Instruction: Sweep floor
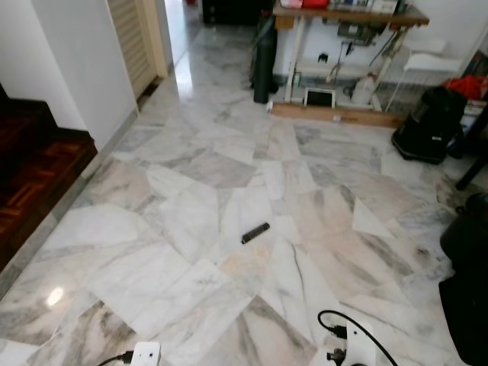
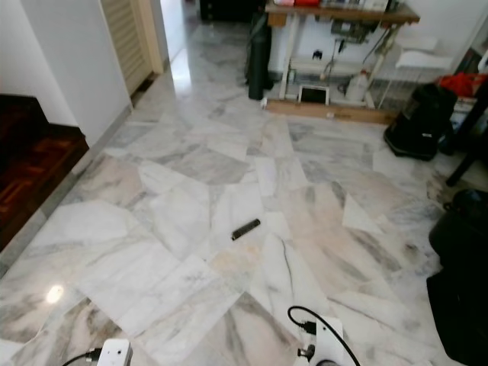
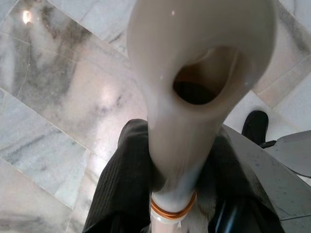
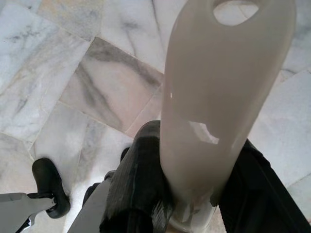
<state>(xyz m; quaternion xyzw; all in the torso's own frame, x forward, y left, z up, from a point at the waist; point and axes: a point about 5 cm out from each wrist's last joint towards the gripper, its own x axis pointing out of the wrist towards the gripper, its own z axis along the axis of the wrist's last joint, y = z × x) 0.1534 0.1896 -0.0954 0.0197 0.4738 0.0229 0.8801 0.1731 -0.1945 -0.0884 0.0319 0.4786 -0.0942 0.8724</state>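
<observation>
**Both claws clamped on beige handles above marble floor**

The left claw (image 3: 180,194) is closed around a beige handle (image 3: 194,97). This handle carries an orange ring (image 3: 172,211) at its lower end and an oval hanging hole near its tip. The black fingers (image 3: 121,184) press against both sides of it.

The right claw (image 4: 189,194) grips a second beige handle (image 4: 218,97), which also has a hole near its tip. Its fingers (image 4: 138,179) flank the shaft.

Which handle belongs to the broom cannot be told.

The marble floor (image 1: 191,229) extends ahead. A small dark object (image 1: 255,232) lies near its centre. A wooden bench (image 1: 343,15) stands against the far wall, a black bag (image 1: 431,126) to its right. The robot's white arms with black cable (image 1: 343,324) show at the near edge.
</observation>
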